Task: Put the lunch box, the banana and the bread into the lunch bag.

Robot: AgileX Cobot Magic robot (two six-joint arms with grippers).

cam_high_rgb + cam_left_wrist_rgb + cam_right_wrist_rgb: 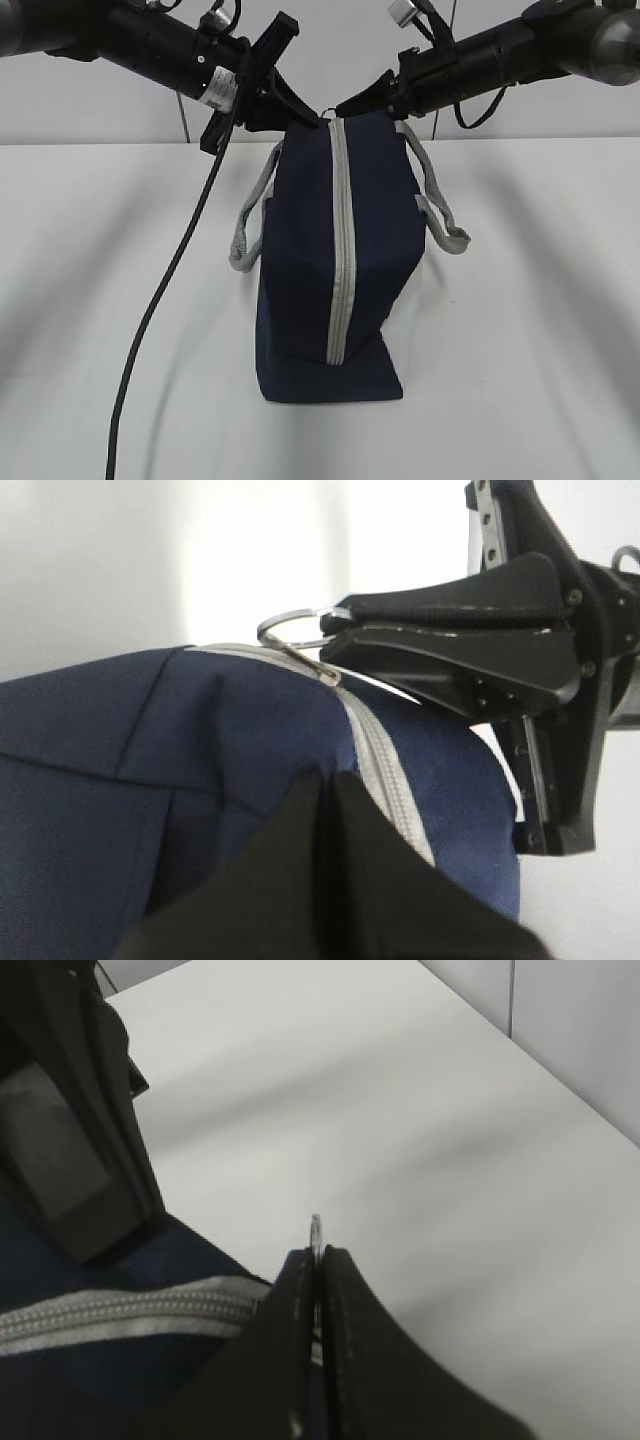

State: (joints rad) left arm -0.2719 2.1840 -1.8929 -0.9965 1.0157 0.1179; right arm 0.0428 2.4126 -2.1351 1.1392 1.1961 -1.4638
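Observation:
The navy lunch bag [295, 270] stands on the white table, with its grey zipper [340, 250] closed along the side facing the camera. My left gripper [298, 116] is shut at the bag's top left corner, pinching navy fabric beside the zipper in the left wrist view [325, 780]. My right gripper [347, 106] is shut on the ring pull [290, 630] at the top end of the zipper. The ring [316, 1228] sticks out between its fingertips [318, 1258]. The lunch box, banana and bread are out of view.
Grey webbing handles hang at the bag's left [248, 230] and right [440, 215]. A black cable [150, 310] drops from the left arm to the table's front left. The white table [520, 330] spreads around the bag, with a wall behind.

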